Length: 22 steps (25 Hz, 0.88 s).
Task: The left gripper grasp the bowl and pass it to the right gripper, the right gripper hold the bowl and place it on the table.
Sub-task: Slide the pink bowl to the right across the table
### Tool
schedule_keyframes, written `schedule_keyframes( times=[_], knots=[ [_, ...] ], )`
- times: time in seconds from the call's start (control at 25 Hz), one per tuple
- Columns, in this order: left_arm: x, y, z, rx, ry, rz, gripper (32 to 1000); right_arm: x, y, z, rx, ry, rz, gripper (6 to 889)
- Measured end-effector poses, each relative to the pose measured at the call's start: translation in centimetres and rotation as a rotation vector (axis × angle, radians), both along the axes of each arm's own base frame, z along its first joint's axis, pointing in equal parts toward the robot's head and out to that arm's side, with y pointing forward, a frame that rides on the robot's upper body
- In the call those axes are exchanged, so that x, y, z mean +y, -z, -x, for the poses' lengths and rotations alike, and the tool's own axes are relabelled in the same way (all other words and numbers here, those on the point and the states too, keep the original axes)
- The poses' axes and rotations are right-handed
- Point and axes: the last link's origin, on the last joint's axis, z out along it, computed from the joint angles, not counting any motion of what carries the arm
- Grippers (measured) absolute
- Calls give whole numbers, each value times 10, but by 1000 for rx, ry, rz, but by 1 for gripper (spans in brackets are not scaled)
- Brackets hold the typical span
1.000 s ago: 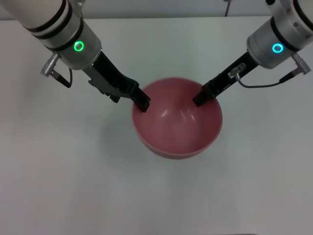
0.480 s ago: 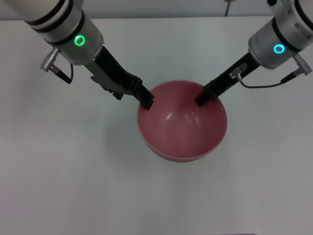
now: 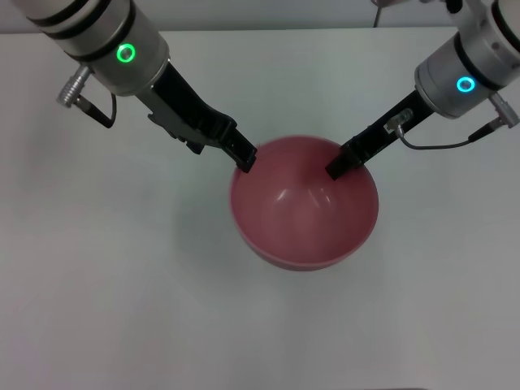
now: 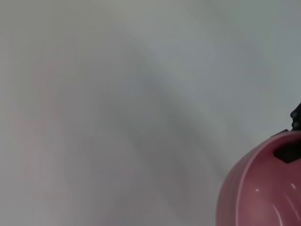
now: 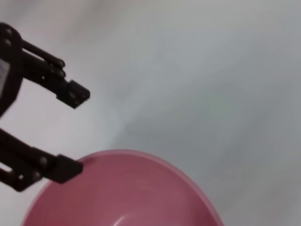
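Head view, as I watch from afar: the round, glossy pink bowl (image 3: pixel 305 203) hangs above the white matte worktop (image 3: pixel 122 284), in the middle of the scene. The chunky black left end effector (image 3: pixel 244 158) sits at the bowl's far-left rim. The slim black right end effector (image 3: pixel 335 168) is closed on the far-right rim, one finger inside the bowl.

Right wrist view adds what the head view cannot: the left end effector (image 5: pixel 70 132) has its jaws spread, one finger (image 5: pixel 63 168) touching the rim, the other (image 5: pixel 73 93) well clear, so it holds nothing. Left wrist view shows only a bowl edge and a dark right fingertip (image 4: pixel 289 151) inside it.

My worry: the bowl appears to hang from a single rim pinch, so it could tilt or slip during lowering, or catch the left finger.
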Motion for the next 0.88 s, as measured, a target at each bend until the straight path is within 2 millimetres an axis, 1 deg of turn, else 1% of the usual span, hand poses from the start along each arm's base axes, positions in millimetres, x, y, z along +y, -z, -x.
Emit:
schedule_keyframes(
  times=[0.16,0.32,0.36,0.4,0.56,0.76,0.88],
  knots=[
    [-1,-8,0,-2,6,-34,845,0,0,0,0,1,-1,81],
    [2,-18,8,8,-19,-72,846,0,-1,-1,0,2,0,82],
    [2,-18,8,8,-19,-72,846,0,-1,-1,0,3,0,82],
    [4,-25,14,17,-39,-96,846,0,-1,-1,0,3,0,82],
    [5,-32,21,10,-57,-121,846,-1,-2,-4,-1,11,1,82],
    [9,-45,36,23,-96,-173,846,-2,-5,-9,-6,26,-4,82],
    [9,-49,43,26,-111,-184,846,-1,-8,-11,-13,32,-9,82]
  ],
)
